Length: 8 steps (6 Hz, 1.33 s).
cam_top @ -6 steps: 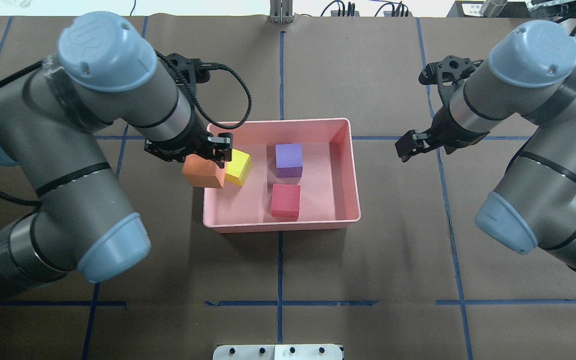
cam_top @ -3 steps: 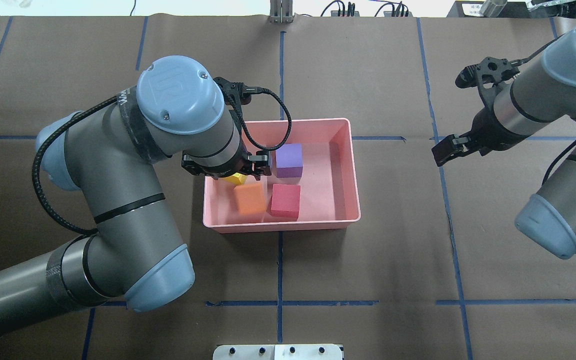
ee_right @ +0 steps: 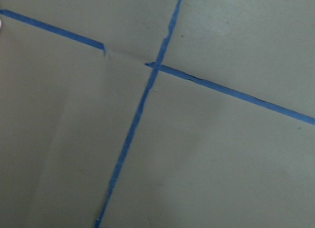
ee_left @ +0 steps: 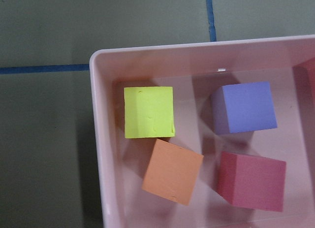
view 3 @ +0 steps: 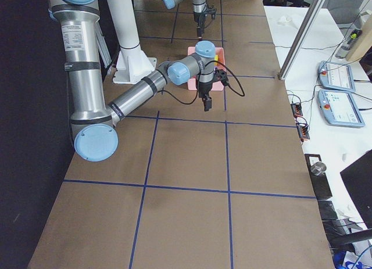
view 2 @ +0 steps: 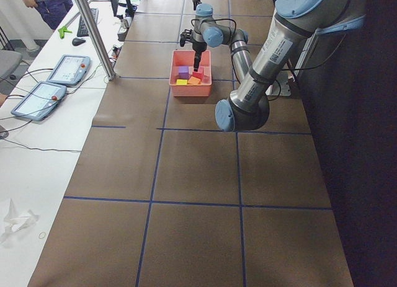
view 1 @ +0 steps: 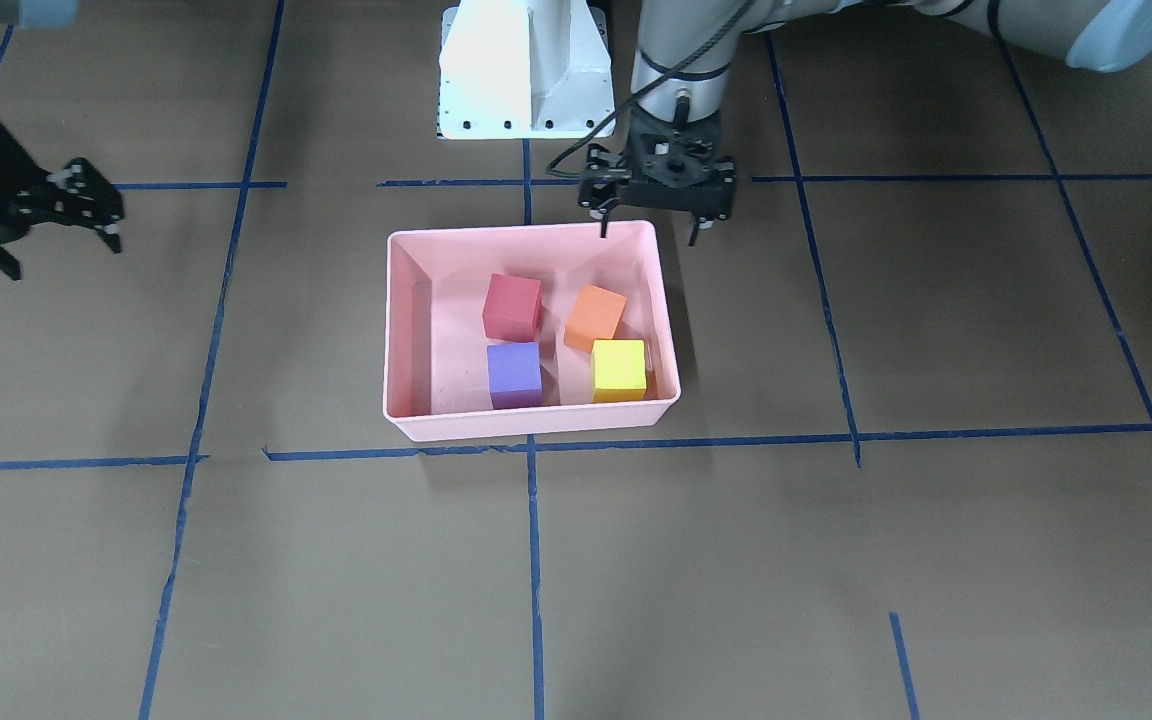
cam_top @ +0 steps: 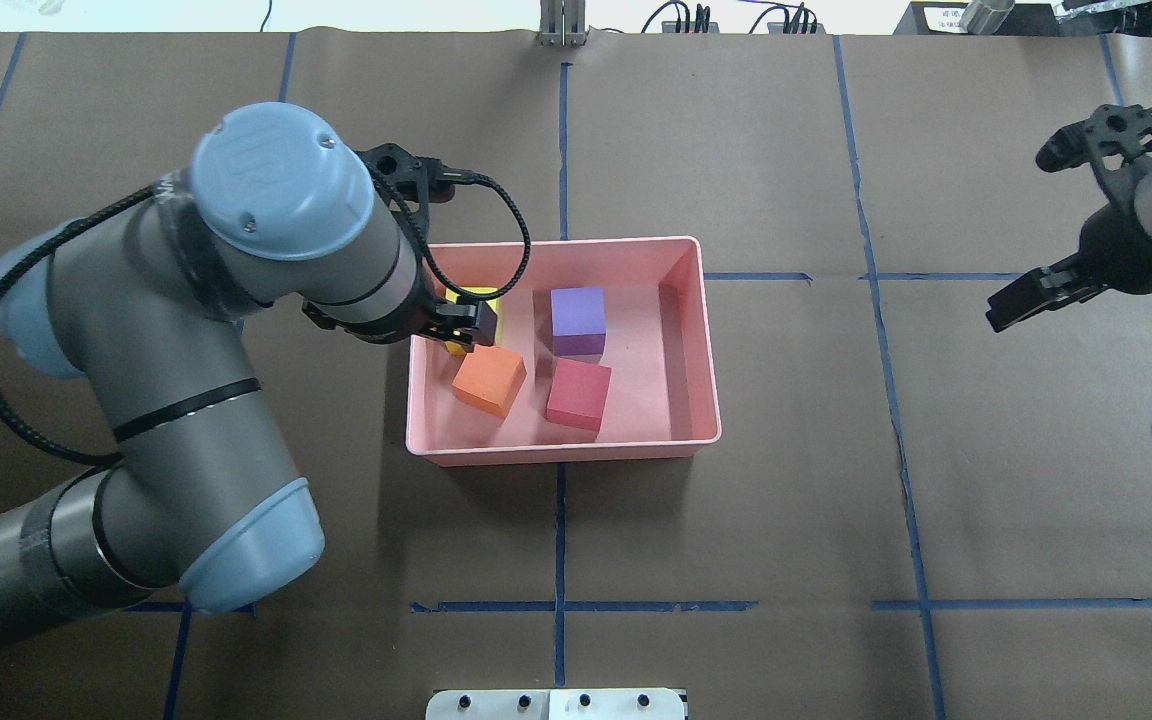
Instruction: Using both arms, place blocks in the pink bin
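The pink bin [cam_top: 711, 330] holds all four blocks: orange [cam_top: 489, 381], red [cam_top: 577, 394], purple [cam_top: 577, 320] and yellow-green [cam_top: 481, 297], which my wrist partly hides. My left gripper [cam_top: 456, 328] hovers open and empty over the bin's left rim. It shows with spread fingers in the front-facing view [view 1: 651, 228]. The left wrist view looks down on yellow-green [ee_left: 148, 112], orange [ee_left: 172, 171], purple [ee_left: 243, 107] and red [ee_left: 251, 181] in the bin [ee_left: 98, 139]. My right gripper [cam_top: 1008, 308] is open and empty, far right of the bin; it also shows in the front-facing view [view 1: 61, 240].
Brown paper with blue tape lines [ee_right: 147, 90] covers the table. The white pedestal base [view 1: 526, 70] stands just behind the bin on the robot's side. Operator tablets [view 2: 68, 70] lie on a side table beyond the far edge.
My left gripper carried the orange block over the bin, let it go, and drew back to the left rim. The red block shifted slightly. My right arm withdrew to the right.
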Each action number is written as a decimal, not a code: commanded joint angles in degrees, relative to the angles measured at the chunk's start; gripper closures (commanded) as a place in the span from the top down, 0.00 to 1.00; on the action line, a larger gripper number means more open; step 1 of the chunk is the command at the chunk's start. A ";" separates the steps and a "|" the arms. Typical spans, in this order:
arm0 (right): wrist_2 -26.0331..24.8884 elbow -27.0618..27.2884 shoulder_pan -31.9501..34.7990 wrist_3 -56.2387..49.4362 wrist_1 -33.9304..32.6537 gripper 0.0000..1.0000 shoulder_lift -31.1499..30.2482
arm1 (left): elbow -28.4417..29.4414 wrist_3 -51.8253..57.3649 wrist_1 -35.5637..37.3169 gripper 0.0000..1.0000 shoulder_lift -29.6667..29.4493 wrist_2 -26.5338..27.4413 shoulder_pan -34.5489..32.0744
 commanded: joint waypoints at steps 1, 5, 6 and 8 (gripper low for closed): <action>5.08 -3.29 10.82 -17.09 -0.11 1.00 -5.51 | -1.79 20.45 -0.29 1.00 9.19 -9.35 -12.66; 7.83 -16.48 30.96 -44.14 -0.02 1.00 -12.10 | 4.42 63.10 -0.47 1.00 28.88 -23.10 -41.85; 7.92 -16.76 33.00 -43.47 -0.11 1.00 -13.26 | 10.20 70.33 -0.55 1.00 32.06 -27.65 -49.40; 8.44 -16.41 33.03 -34.91 -0.02 0.99 -13.18 | 15.44 71.29 -0.90 1.00 34.97 -29.54 -55.53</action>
